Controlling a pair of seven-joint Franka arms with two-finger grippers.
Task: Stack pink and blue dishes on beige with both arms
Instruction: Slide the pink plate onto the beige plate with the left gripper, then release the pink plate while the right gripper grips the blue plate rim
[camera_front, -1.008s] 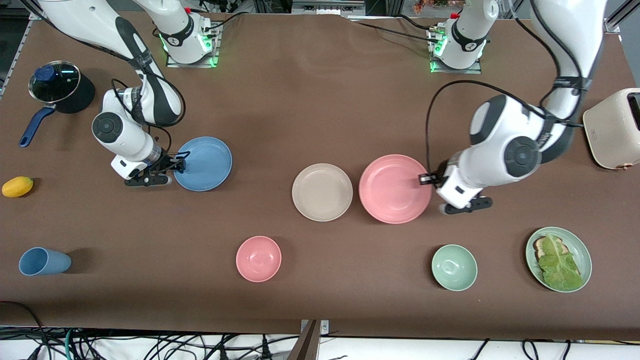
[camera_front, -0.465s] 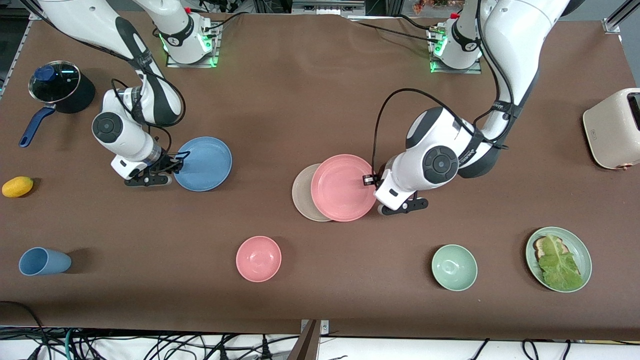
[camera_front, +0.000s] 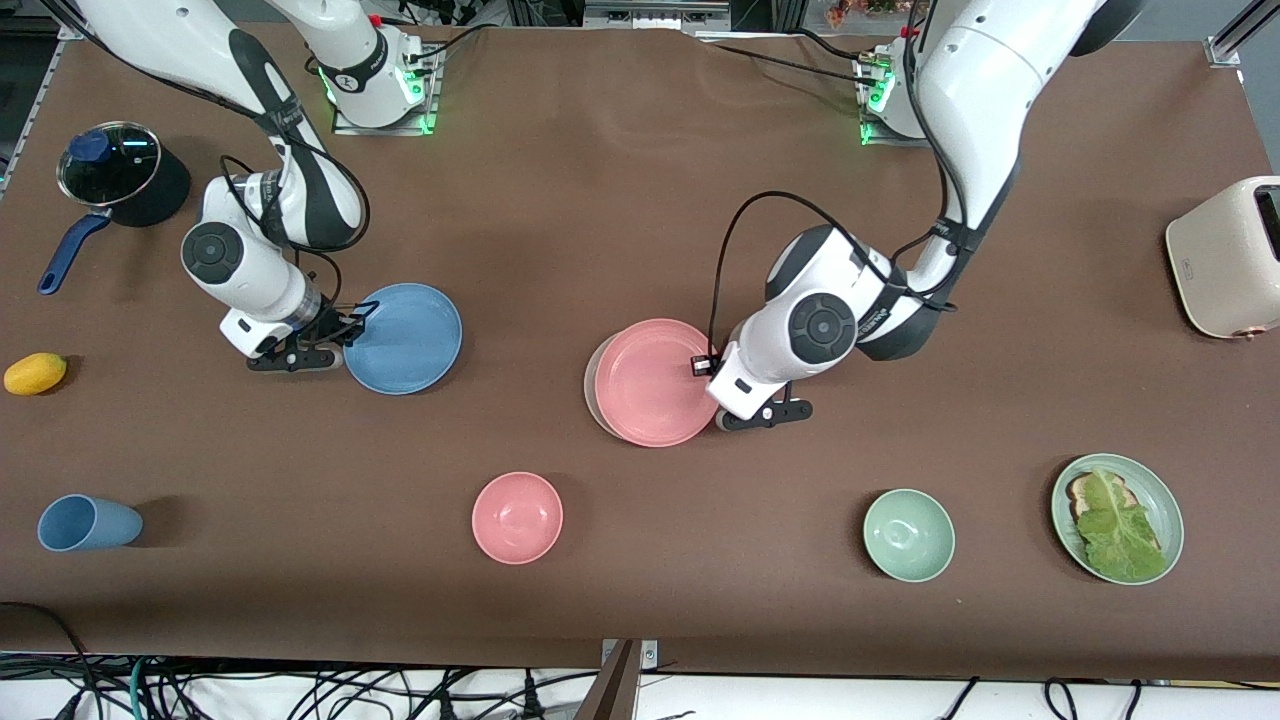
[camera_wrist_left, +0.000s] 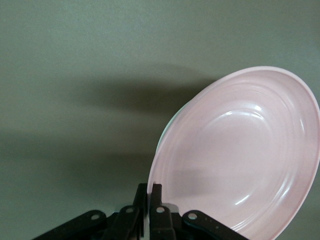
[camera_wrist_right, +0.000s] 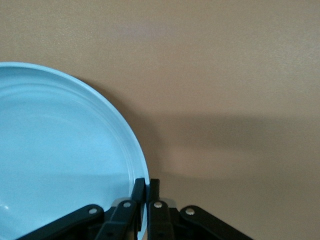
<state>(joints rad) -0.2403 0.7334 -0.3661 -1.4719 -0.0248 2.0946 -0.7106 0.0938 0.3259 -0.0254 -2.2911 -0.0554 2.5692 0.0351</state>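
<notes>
The pink plate hangs over the beige plate and covers nearly all of it; only a thin arc of beige rim shows. My left gripper is shut on the pink plate's rim, on the side toward the left arm's end. In the left wrist view the pink plate tilts up from the left gripper. The blue plate is toward the right arm's end, and my right gripper is shut on its rim. The right wrist view shows the right gripper pinching the blue plate.
A lidded dark pot, a yellow fruit and a blue cup lie at the right arm's end. A pink bowl, a green bowl and a green plate with food sit nearer the camera. A toaster stands at the left arm's end.
My left arm has carried the pink plate sideways from beside the beige plate to over it. My right gripper has shut on the blue plate's rim, and that plate has shifted slightly.
</notes>
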